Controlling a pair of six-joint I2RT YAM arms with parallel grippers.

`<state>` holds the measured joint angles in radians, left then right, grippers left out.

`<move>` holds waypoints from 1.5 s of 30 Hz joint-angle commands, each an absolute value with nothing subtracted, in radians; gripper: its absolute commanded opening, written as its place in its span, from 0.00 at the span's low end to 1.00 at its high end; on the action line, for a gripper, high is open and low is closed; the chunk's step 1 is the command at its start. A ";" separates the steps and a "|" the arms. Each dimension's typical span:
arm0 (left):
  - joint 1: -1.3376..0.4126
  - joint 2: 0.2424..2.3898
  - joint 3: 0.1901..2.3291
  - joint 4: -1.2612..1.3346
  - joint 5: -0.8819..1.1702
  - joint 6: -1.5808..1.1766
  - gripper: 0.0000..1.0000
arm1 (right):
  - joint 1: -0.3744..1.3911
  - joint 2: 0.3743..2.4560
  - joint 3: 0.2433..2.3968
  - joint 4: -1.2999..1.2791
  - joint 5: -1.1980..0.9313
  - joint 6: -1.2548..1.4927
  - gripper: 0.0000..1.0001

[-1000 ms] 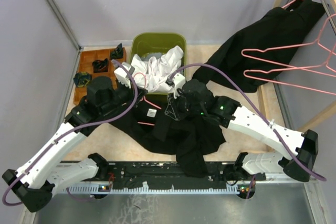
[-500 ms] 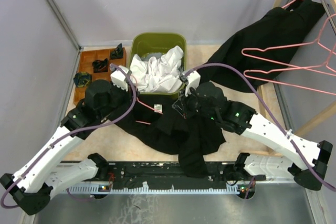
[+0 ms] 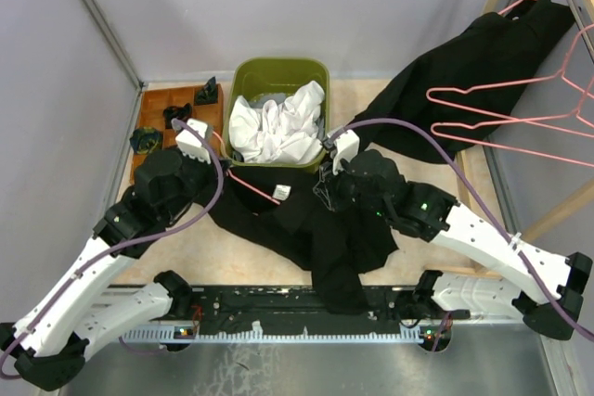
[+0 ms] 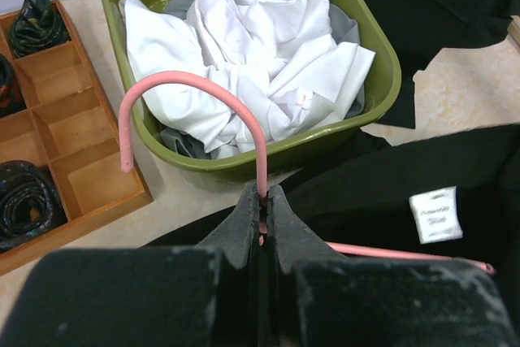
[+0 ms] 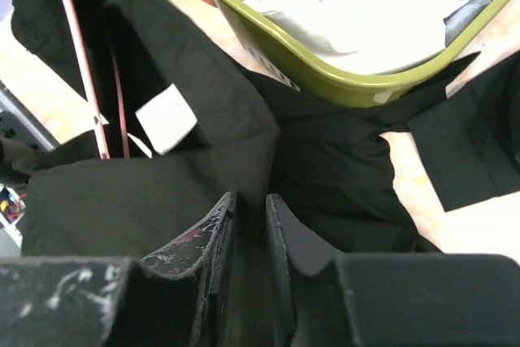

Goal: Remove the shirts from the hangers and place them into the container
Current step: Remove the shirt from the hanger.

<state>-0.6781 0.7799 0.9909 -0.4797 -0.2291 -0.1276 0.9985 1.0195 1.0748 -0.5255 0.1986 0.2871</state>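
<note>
Left wrist: left gripper [image 4: 262,225] clamped shut on pink hanger [image 4: 188,78] neck, hidden overhead | Right wrist: right gripper [image 5: 248,225] nipped black shirt [image 5: 203,111] fold, jaws slightly parted | green container [image 4: 325,142] just beyond both grippers, holding white shirt [image 4: 268,38]

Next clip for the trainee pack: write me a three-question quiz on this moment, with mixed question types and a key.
1. True or false: the left gripper is shut on the neck of a pink hanger.
2. Multiple choice: what lies on top inside the green container? A) a hanger B) a white shirt C) a wooden tray
3. Short answer: which gripper pinches a fold of the black shirt lying in front of the container?

Key: 1 true; 2 B; 3 the right gripper.
</note>
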 commanded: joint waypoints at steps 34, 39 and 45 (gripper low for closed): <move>-0.673 0.798 0.980 -0.455 -0.229 -0.130 0.00 | 0.996 1.115 1.165 -0.522 -0.204 0.278 0.41; -0.673 0.802 0.982 -0.454 -0.228 -0.130 0.00 | 0.996 1.139 1.173 -0.545 -0.239 0.283 0.40; -0.673 0.803 0.982 -0.455 -0.233 -0.130 0.00 | 0.996 1.177 1.190 -0.581 -0.281 0.284 0.29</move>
<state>-0.6781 0.8082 0.9821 -0.4793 -0.2180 -0.1276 0.9985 1.1622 1.1713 -0.5758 -0.2382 0.2840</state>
